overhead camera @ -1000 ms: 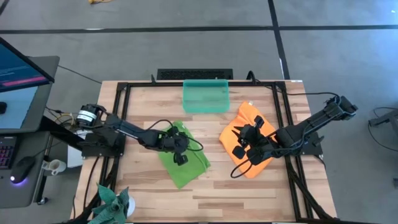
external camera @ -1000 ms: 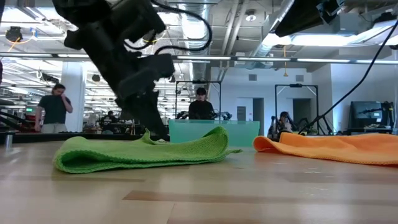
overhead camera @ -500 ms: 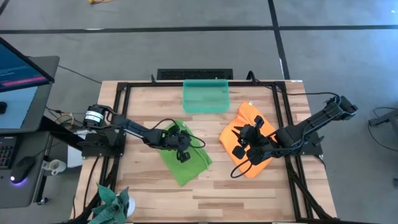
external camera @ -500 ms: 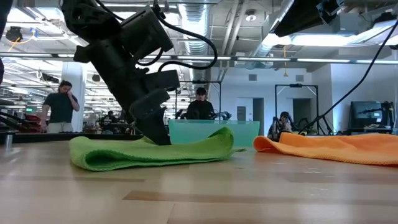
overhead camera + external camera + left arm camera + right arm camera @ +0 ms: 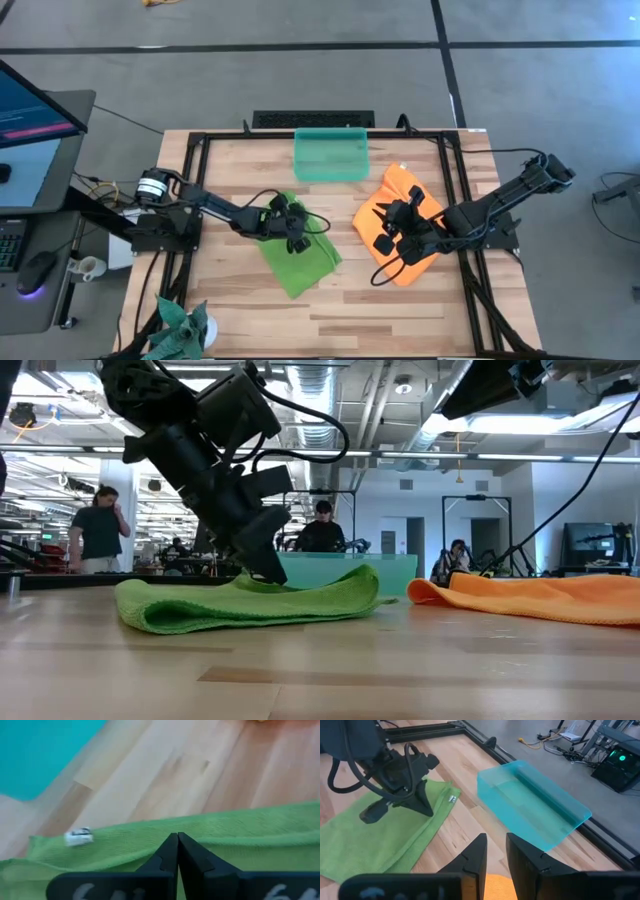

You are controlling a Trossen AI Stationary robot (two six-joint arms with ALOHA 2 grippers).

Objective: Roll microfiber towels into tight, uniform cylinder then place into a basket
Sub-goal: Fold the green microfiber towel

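The lime green towel (image 5: 300, 258) lies folded over on the table's middle, with a rounded fold at its left side (image 5: 150, 615). My left gripper (image 5: 293, 233) is shut, with its tips down on the towel's top (image 5: 177, 836). The orange towel (image 5: 400, 225) lies rumpled flat at the right. My right gripper (image 5: 496, 840) hovers over the orange towel with its fingers a little apart and holds nothing. The teal basket (image 5: 331, 155) stands at the far middle and also shows in the right wrist view (image 5: 535, 805). My left gripper presses its shut fingertips down on the green towel's upper layer (image 5: 177, 826), close to the far edge that bears a small white tag (image 5: 79, 836). The fingers slant down from the table's left. No cloth shows between them. The towel lies on the table.
A dark spiky plant (image 5: 180, 330) sits at the near left corner. A black frame (image 5: 200, 140) runs round the table. A monitor and desk (image 5: 30, 120) stand left of the table. People stand in the room behind (image 5: 100, 535). Bare wood lies along the near edge.
My left gripper has gone toward the table's far side, tips kept down on the green towel. The towel's left fold has come rightward and the cloth has bunched a little higher, while its right end has hardly moved.
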